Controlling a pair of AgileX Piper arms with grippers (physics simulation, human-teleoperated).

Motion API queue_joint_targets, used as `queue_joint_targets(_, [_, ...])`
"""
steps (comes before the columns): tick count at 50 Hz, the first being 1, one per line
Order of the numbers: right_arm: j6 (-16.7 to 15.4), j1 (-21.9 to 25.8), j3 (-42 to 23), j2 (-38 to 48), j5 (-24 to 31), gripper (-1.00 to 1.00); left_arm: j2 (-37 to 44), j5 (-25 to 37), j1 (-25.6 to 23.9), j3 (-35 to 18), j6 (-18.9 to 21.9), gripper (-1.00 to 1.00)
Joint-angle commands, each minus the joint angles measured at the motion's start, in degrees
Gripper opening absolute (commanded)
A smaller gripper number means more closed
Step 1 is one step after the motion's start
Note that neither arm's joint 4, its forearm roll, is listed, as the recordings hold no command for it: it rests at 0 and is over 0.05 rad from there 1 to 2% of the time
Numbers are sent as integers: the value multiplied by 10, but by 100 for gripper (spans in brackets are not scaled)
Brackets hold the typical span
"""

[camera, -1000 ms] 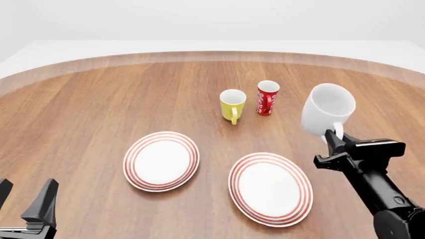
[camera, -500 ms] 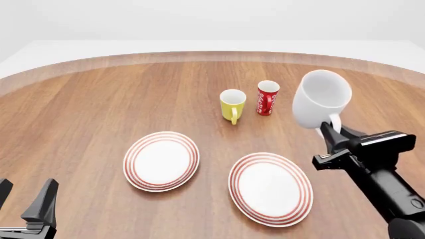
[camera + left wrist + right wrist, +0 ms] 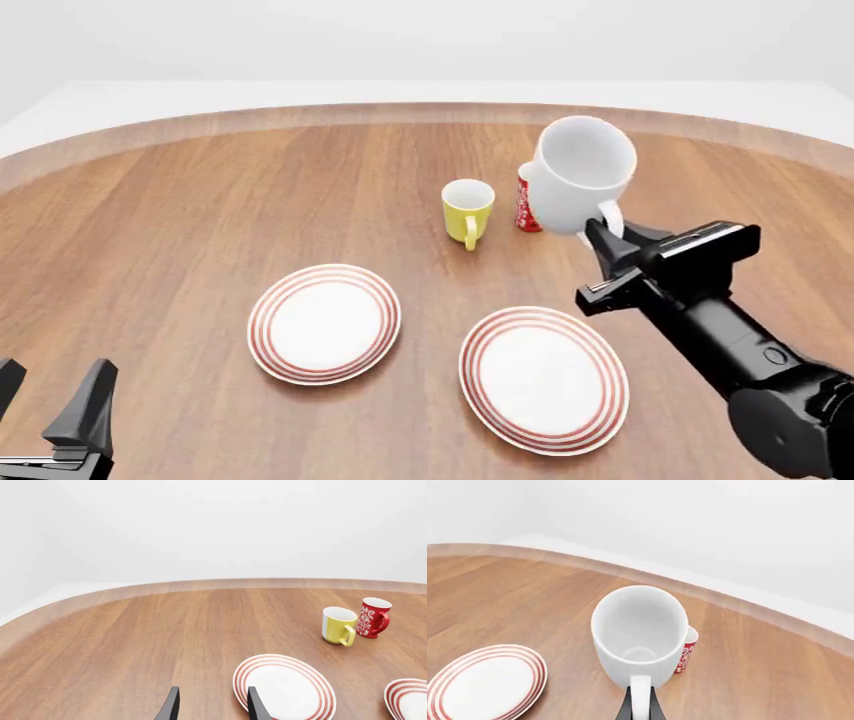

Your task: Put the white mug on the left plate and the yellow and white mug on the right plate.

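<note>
My right gripper [image 3: 603, 232] — clamped on the white mug's [image 3: 579, 178] handle — holds it aloft; left gripper [image 3: 54, 420] parted, low. Three mugs, two plates.

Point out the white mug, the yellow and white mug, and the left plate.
white mug [image 3: 577, 190], front view, outer wall.
yellow and white mug [image 3: 466, 214], front view, outer wall.
left plate [image 3: 324, 322], front view, bare centre.

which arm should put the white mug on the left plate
Right. The right gripper is shut on the white mug's handle, holding it in the air beyond the right plate. The left gripper sits open near the left plate, holding nothing.
</note>
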Motion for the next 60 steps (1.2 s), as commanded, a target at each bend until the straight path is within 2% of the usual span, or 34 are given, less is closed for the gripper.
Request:
queue_joint_targets(1, [-2, 36, -30, 30, -3, -100, 0, 0, 0, 0, 0, 100])
queue_joint_targets(22, [2, 98, -68, 81, -7, -100, 0, 0, 0, 0, 0, 100])
queue_joint_targets(60, [15, 162, -158, 178, 11, -100, 0, 0, 0, 0, 0, 100])
